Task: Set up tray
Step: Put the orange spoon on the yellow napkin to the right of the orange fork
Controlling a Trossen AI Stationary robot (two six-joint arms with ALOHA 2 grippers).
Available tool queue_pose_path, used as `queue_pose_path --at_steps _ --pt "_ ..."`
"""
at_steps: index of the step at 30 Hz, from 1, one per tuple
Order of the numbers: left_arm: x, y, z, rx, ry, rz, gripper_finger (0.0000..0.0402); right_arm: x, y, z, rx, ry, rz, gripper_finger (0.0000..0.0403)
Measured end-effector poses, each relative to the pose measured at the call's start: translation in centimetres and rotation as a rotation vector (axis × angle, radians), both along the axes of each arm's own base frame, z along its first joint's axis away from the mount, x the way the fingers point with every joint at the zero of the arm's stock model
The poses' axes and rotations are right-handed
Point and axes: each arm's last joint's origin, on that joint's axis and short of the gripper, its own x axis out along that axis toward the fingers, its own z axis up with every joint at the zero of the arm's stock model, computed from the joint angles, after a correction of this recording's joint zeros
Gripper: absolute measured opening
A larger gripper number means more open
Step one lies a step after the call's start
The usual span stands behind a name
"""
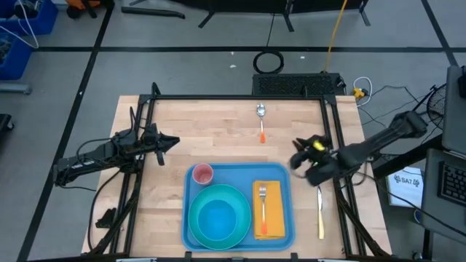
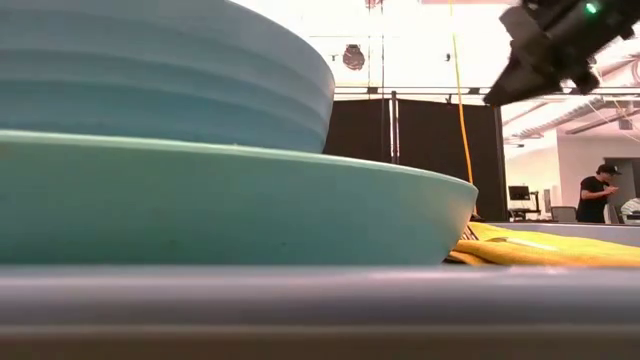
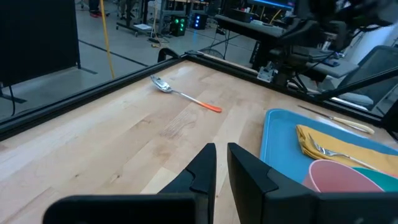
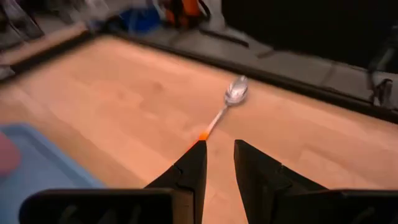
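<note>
The light-blue tray (image 1: 240, 175) lies at the table's near middle. It carries a teal bowl on a round teal plate (image 1: 218, 215), a pink cup (image 1: 202, 173), and a yellow napkin (image 1: 268, 211) with a fork on it. A knife (image 1: 319, 211) lies on the table right of the tray. An orange-handled spoon (image 1: 261, 121) lies flat at the far middle. My right gripper (image 4: 219, 158) hovers above the table off the tray's far right corner. It points toward the spoon (image 4: 227, 102), narrowly open and holding nothing. My left gripper (image 3: 222, 158) waits at the left, slightly open and holding nothing.
A black frame rail (image 1: 240, 97) runs along the table's far and side edges. Bare wood lies between the spoon and the tray's far rim. In the low view a person (image 2: 600, 195) stands far off in the room behind the table.
</note>
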Motion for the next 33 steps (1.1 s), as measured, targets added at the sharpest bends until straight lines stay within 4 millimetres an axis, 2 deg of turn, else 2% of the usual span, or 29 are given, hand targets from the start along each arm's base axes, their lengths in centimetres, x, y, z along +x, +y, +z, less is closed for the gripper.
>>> queue_pose_path --at_steps 2,4,7,9,11,18,22,26,33 --pt "0.0 0.0 0.0 0.0 0.0 0.0 0.0042 -1.5 -0.9 -0.9 -0.008 -0.047 0.045 0.0075" --pt "0.0 0.0 0.0 0.0 0.0 0.0 0.0042 -2.1 -1.5 -1.7 -0.027 -0.056 0.132 0.0075" --pt "0.0 0.0 0.0 0.0 0.0 0.0 0.0042 -1.8 -2.7 -2.2 -0.061 -0.132 0.254 0.0075" --pt "0.0 0.0 0.0 0.0 0.0 0.0 0.0042 -1.5 -4.0 -2.2 -0.086 -0.204 0.266 0.0075" --pt "0.0 0.0 0.0 0.0 0.0 0.0 0.0042 -1.4 -5.6 -2.5 -0.085 -0.203 0.254 0.0075" --pt "0.0 0.0 0.0 0.0 0.0 0.001 0.0042 -1.2 -11.9 -4.0 0.138 -0.199 0.287 0.0075" --pt "0.0 0.0 0.0 0.0 0.0 0.001 0.0042 -1.3 -15.2 -5.0 0.304 -0.206 0.233 0.0075" --pt "0.0 0.0 0.0 0.0 0.0 0.001 0.0042 0.2 -17.9 -4.8 0.401 -0.183 0.235 0.0075" --pt "0.0 0.0 0.0 0.0 0.0 0.001 0.0042 5.0 -21.9 -4.0 0.518 -0.082 0.217 0.0075"
